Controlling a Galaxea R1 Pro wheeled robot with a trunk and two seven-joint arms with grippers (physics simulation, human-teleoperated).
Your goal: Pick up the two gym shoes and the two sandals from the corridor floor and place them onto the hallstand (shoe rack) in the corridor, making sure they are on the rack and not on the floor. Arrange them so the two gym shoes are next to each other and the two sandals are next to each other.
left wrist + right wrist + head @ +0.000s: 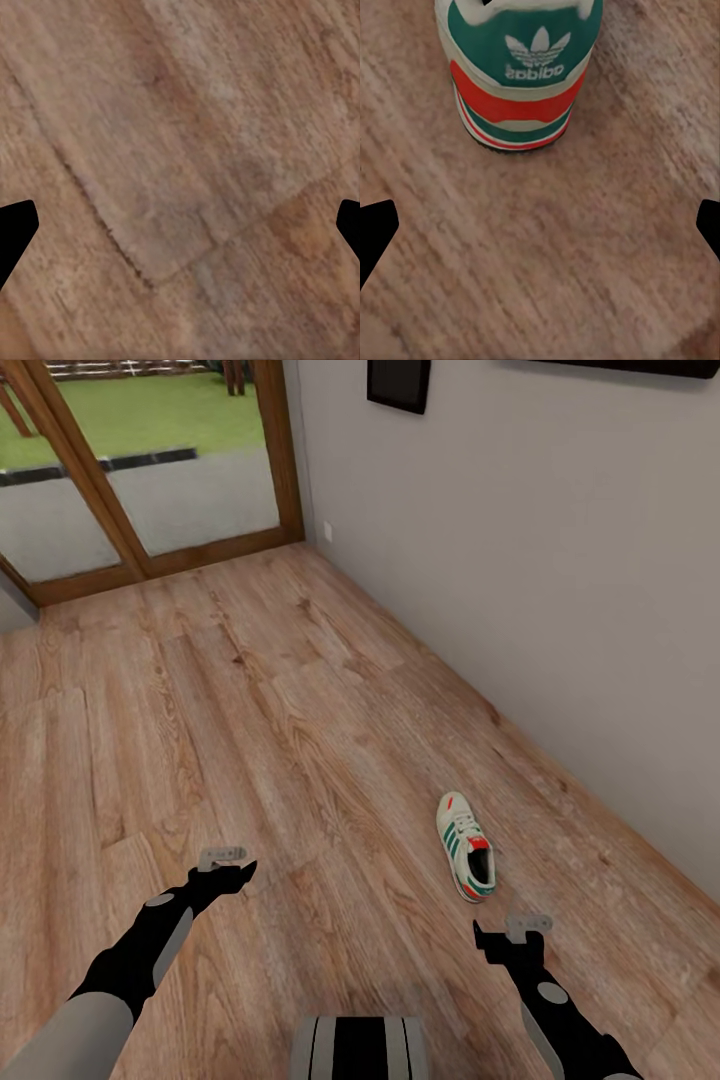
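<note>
At the far left of the head view a wood-framed glass door point(130, 470) closes the corridor's end, with grass behind it. The floor point(260, 740) of light brown planks runs from the door toward the robot, and the left arm reaches over its near left part. The left gripper point(232, 870) hangs above bare planks with nothing between its fingers; in the left wrist view its fingertips point(16, 225) sit at the two sides of the frame, spread wide, over a plank joint in the floor point(180, 172).

At the bottom middle of the head view the robot's trunk point(360, 1048) shows as a grey and black block.

Right of the middle, one shoe point(466, 846) lies upright on its sole on the floor, near the wall edge of the corridor, toe toward the door and heel toward the robot. It is white with teal stripes and a red tongue. The right gripper point(512, 938) hovers just behind its heel, apart from it. In the right wrist view the heel of the shoe point(519, 71) shows teal and red bands and a white trefoil logo, and the fingertips point(376, 225) stand wide apart over the floor point(547, 255), holding nothing.

Along the right runs a grey wall point(520, 560) with a dark frame point(398, 382) hung near its top.
</note>
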